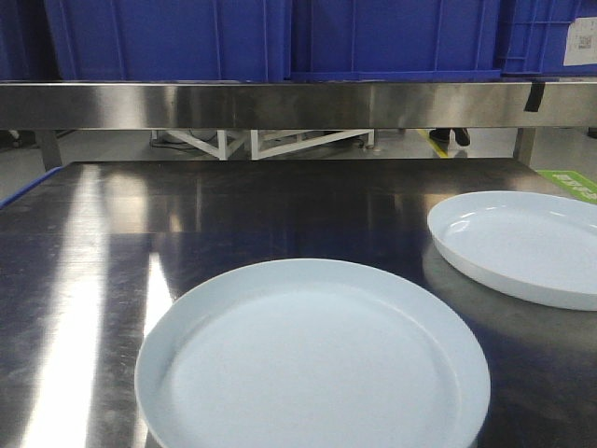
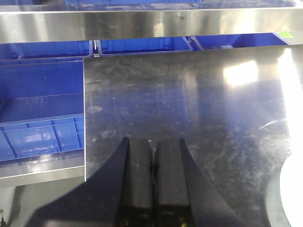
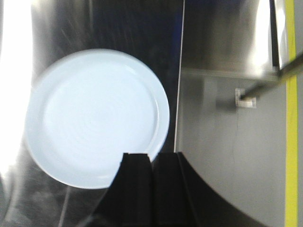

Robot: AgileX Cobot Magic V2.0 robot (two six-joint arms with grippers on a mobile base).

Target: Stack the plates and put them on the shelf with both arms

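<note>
Two white plates lie apart on the steel tabletop. One plate (image 1: 312, 359) is near and central; the other plate (image 1: 522, 245) rests at the right. The shelf (image 1: 270, 103) runs across the back, with a black tape mark (image 1: 534, 94) at its right end. Neither gripper shows in the front view. My left gripper (image 2: 154, 142) is shut and empty over bare tabletop, with a sliver of plate (image 2: 291, 194) at the lower right. My right gripper (image 3: 151, 155) is shut and empty, hovering over the near rim of a plate (image 3: 94, 118) beside the table's right edge.
Blue crates (image 1: 280, 37) stand on the shelf. More blue crates (image 2: 40, 109) sit beyond the table's left edge (image 2: 84, 118). The floor with a yellow line (image 3: 292, 118) lies past the right edge (image 3: 179, 94). A white frame (image 1: 252, 142) stands behind, under the shelf.
</note>
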